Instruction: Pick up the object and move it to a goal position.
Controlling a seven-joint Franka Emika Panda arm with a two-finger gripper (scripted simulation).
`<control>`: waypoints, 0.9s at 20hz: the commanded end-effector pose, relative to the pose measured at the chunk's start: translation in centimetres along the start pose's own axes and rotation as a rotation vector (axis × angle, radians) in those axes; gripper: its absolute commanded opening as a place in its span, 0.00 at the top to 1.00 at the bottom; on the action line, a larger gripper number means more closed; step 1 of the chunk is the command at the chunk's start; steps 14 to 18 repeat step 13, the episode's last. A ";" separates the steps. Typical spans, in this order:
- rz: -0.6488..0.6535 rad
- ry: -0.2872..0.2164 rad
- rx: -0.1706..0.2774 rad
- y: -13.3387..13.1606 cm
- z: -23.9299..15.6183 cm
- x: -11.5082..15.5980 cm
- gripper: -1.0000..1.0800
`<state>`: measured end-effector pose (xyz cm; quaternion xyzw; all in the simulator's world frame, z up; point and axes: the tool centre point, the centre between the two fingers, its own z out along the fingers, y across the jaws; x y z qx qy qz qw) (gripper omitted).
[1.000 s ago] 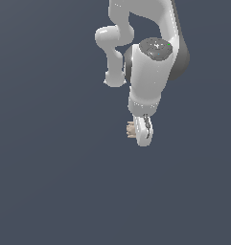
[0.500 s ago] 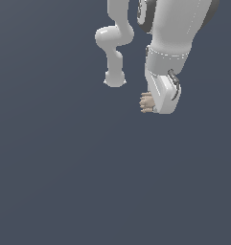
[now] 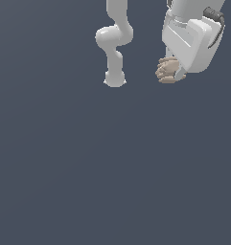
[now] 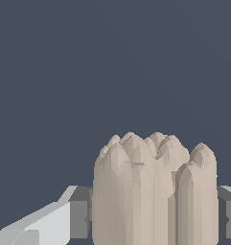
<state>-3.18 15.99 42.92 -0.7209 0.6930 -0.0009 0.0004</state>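
The object (image 3: 167, 70) is a small beige-tan lump with a matte, faceted surface, ribbed lengthwise like a squat barrel and ending in several rounded knobs. It sits clamped in the jaws of the gripper (image 3: 172, 72), held in the air near the top of the exterior view, toward that view's right. The gripper is smooth glossy white plastic with blocky, rounded housing and a dark cable loop on its far side. Beside it, toward the exterior view's left, stands the white arm base column (image 3: 115, 48), rounded and tube-like. Compared with half a second ago, the gripper has moved further up and to the exterior view's right, carrying the object along, and looms larger. The wrist view alone shows the object (image 4: 153, 191) close up, its ribs and lumpy crown plain, with a grey finger pad (image 4: 80, 217) pressed against each flank; the exterior view alone shows the arm's body.
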 end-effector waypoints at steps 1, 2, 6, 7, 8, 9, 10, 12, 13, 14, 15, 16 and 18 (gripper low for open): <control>0.000 0.001 -0.002 0.4 -1.7 -0.7 1.00; 0.000 0.000 -0.002 0.5 -2.3 -0.9 1.00; -0.001 0.000 -0.002 0.8 -4.0 -1.6 1.00; -0.001 0.000 -0.002 0.8 -4.3 -1.7 1.00; -0.001 0.000 -0.002 0.8 -4.5 -1.8 1.00; -0.001 0.000 -0.002 0.9 -4.7 -1.9 1.00; -0.001 -0.001 -0.002 0.9 -4.8 -1.9 1.00; -0.001 -0.001 -0.002 0.9 -5.0 -2.0 1.00; -0.001 -0.001 -0.002 0.9 -5.0 -2.0 1.00; -0.001 -0.001 -0.002 0.9 -5.0 -2.0 1.00; -0.001 -0.001 -0.002 0.9 -5.0 -2.0 1.00; -0.001 -0.001 -0.002 0.9 -5.0 -2.0 1.00; -0.001 -0.001 -0.002 0.9 -5.0 -2.0 1.00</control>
